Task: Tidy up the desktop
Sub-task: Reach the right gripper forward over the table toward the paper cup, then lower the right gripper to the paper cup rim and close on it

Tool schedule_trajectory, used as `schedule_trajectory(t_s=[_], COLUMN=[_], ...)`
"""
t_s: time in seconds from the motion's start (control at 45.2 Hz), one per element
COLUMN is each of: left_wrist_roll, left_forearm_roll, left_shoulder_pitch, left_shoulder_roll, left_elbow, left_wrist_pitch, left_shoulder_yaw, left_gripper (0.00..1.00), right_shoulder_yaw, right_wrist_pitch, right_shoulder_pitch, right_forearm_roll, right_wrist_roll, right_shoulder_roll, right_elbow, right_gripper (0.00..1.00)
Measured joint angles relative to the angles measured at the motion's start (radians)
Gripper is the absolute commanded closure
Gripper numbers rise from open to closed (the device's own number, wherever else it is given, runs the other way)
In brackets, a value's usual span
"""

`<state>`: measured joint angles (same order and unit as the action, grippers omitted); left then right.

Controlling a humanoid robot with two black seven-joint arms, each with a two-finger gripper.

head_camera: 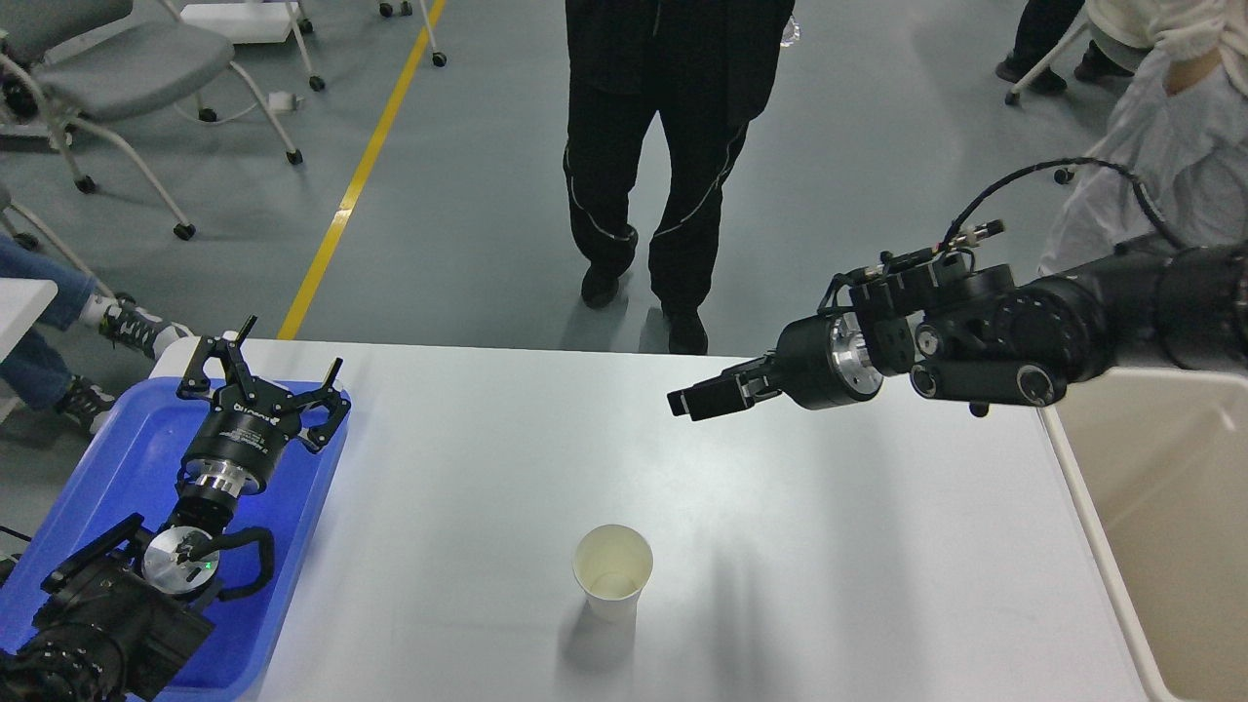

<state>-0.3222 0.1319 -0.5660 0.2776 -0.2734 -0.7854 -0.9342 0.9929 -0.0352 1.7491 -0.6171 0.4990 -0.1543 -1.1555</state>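
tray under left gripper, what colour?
Blue: the tray, seen in the head view, under the left gripper.

The left arm enters from the lower left corner and angles up and away, wrist nearly straight. Its left end effector (278, 373) has its 2 fingers spread wide, holding nothing. The right arm reaches in from the right edge, roughly level, pointing left. Its right end effector (687, 402) has its fingers together, empty.

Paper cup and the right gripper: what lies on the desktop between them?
Nothing: in the head view, bare desktop separates the paper cup from the right gripper.
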Motion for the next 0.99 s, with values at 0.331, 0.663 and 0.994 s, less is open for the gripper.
schedule_trajectory(t_s=[0.331,0.663,0.994], left_wrist_roll=[0.000,0.000,0.000], left_forearm_roll=[0.000,0.000,0.000], left_shoulder_pitch=[0.000,0.000,0.000], left_shoulder_roll=[0.000,0.000,0.000], left_elbow=[0.000,0.000,0.000], left_wrist_pitch=[0.000,0.000,0.000], left_shoulder_yaw=[0.000,0.000,0.000], left_gripper=[0.00,0.00,0.00], right_shoulder_yaw=[0.045,0.046,0.036], right_wrist_pitch=[0.000,-0.024,-0.081], right_shoulder_pitch=[-0.008,-0.119,-0.232], right_forearm_roll=[-0.004,0.008,0.032], right_wrist_roll=[0.001,0.001,0.001], right_shoulder_roll=[0.122,0.148,0.153], right_elbow=[-0.005,0.043,0.076], right_gripper=[0.00,0.00,0.00])
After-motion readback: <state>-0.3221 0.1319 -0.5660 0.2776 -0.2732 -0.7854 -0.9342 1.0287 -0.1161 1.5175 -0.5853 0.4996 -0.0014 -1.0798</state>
